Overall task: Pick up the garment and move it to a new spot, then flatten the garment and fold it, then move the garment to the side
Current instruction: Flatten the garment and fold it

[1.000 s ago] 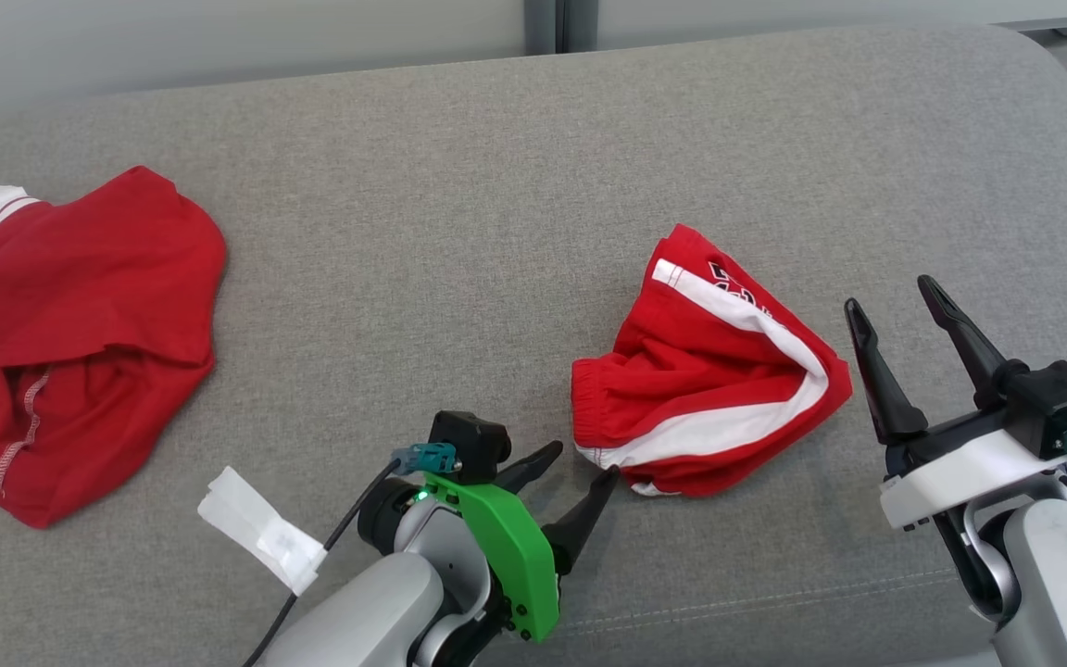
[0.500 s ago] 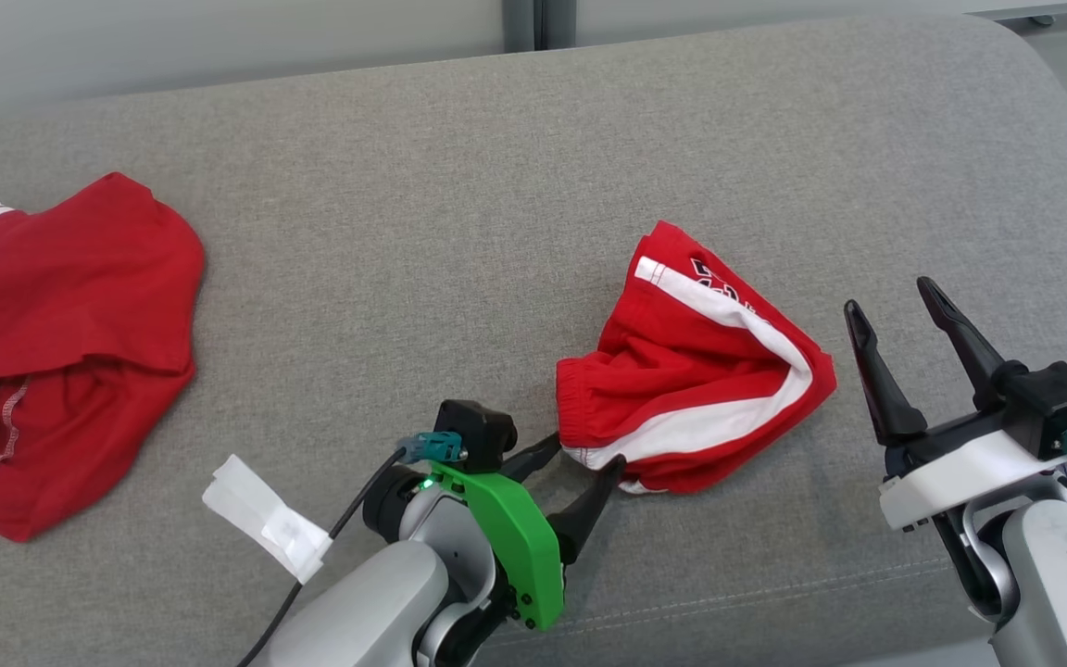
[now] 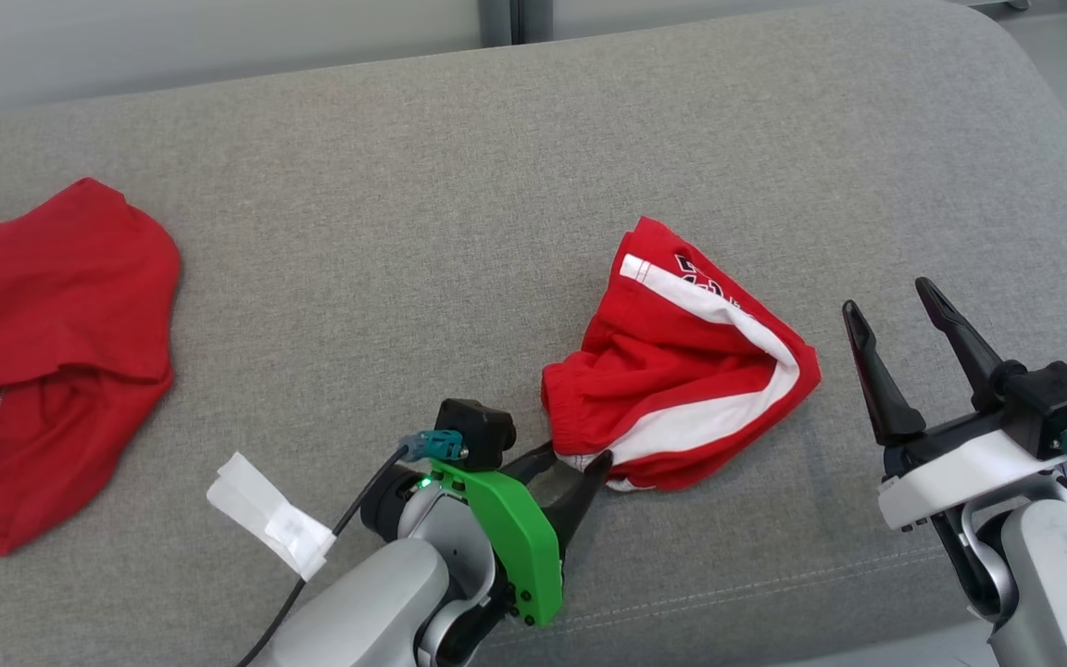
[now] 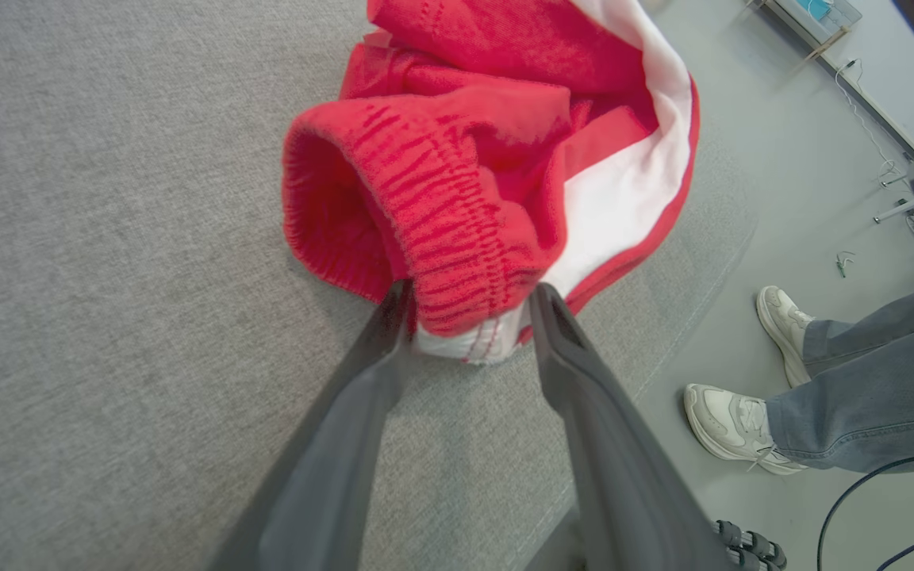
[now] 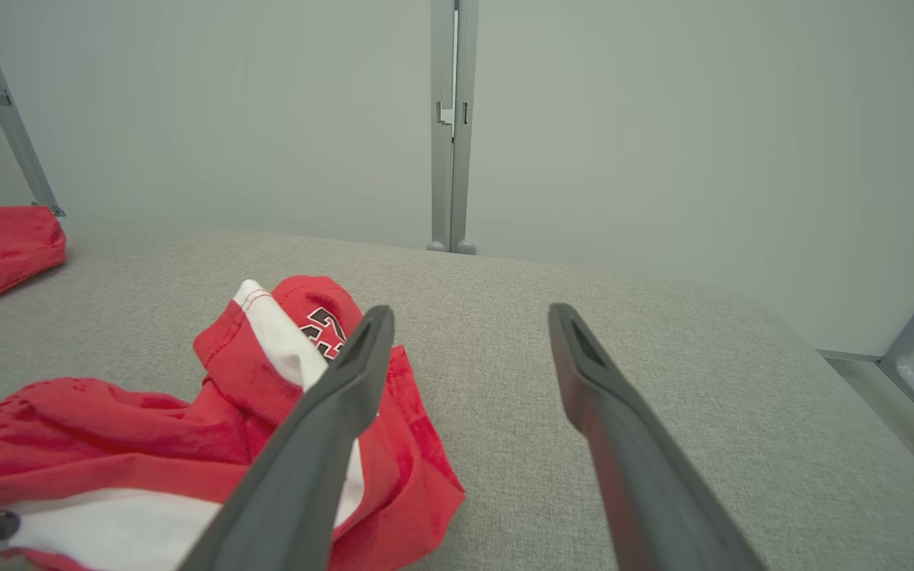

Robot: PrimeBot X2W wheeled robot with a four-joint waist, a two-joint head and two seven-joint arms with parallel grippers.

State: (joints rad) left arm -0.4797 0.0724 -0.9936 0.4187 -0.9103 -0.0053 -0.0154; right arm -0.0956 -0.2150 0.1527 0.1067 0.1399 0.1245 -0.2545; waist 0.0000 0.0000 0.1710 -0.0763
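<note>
Standing by the robot, I see its left arm closest to me, with a bright green cover (image 3: 515, 537) on the wrist and a bit of white tape (image 3: 269, 523) stuck on its black cable. Just past that is the left gripper (image 3: 575, 456). Its two dark fingers are apart, one on each side of the stretchy waistband at the near corner of the red shorts (image 3: 682, 380). The cloth touches both fingers. It looks puffy between them, not squashed.

The shorts lie in a crumpled heap on the grey sofa (image 3: 496, 185), a little to the right of the middle. They are red with a wide white stripe, and there is some black and white print on the far part. No part of them is off the sofa.

To the right of the shorts is the right gripper (image 3: 887, 298). Its fingers are spread wide with nothing between them. It is near the shorts but not touching them, with its fingers pointing away from the robot.

Well off to the left lies another red cloth (image 3: 43, 343), bunched up near the sofa's edge.

Off the sofa, on the floor, a person stands in pale shoes (image 4: 731, 428) and blue jeans.

Farthest back, past the sofa, is a plain pale wall (image 5: 663, 119) with a thin grey post (image 5: 449, 119).
</note>
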